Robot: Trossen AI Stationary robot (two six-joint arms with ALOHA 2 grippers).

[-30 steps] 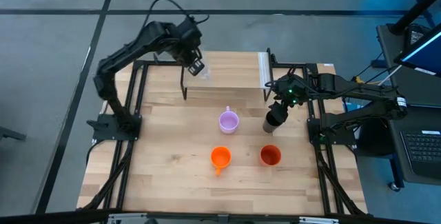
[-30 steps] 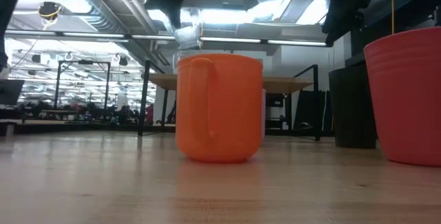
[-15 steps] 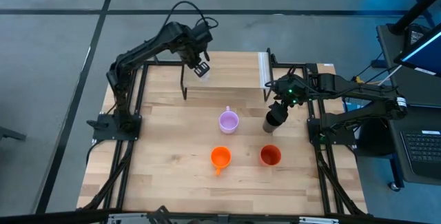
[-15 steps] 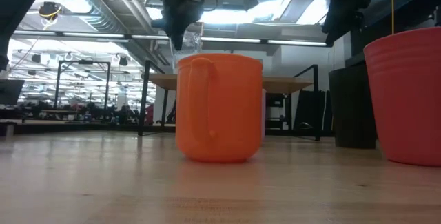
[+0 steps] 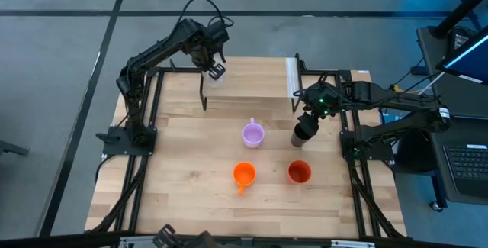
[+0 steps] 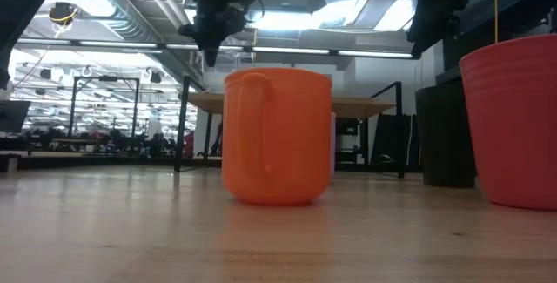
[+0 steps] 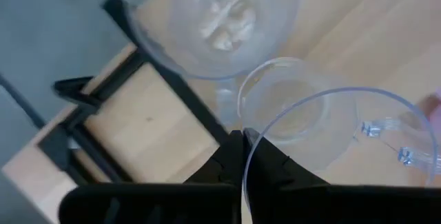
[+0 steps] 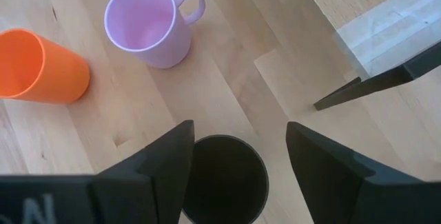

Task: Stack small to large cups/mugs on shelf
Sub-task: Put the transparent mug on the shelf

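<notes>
My left gripper (image 5: 213, 69) is over the left end of the shelf (image 5: 255, 80), shut on a clear handled glass (image 7: 324, 114). A second clear glass (image 7: 220, 17) stands upright beside it on the shelf. My right gripper (image 8: 238, 148) is open above the black cup (image 8: 224, 176), one finger on either side and apart from it. The black cup (image 5: 302, 134), lilac mug (image 5: 253, 134), orange handled mug (image 5: 244, 174) and orange-red cup (image 5: 299, 172) stand on the tabletop in front of the shelf. My left gripper pinches the clear glass by its rim wall (image 7: 247, 156), on the side away from the handle (image 7: 386, 145). The fingers come from above, pointing down, one inside the glass and one outside. The glass hangs upright below them. Whether its base rests on the shelf, I cannot tell.
The shelf's white strip (image 5: 292, 75) lies along its right end, near my right arm. Black wire legs (image 8: 372, 83) reach down to the tabletop. Bare tabletop (image 5: 183, 187) lies to the left of the mugs and along the near edge.
My left gripper, still shut on the clear glass, shifted a little toward the right, then back toward the shelf's far left corner, while the arm's upper part swung rightward. In the low view the gripper now stands lower and farther left.
</notes>
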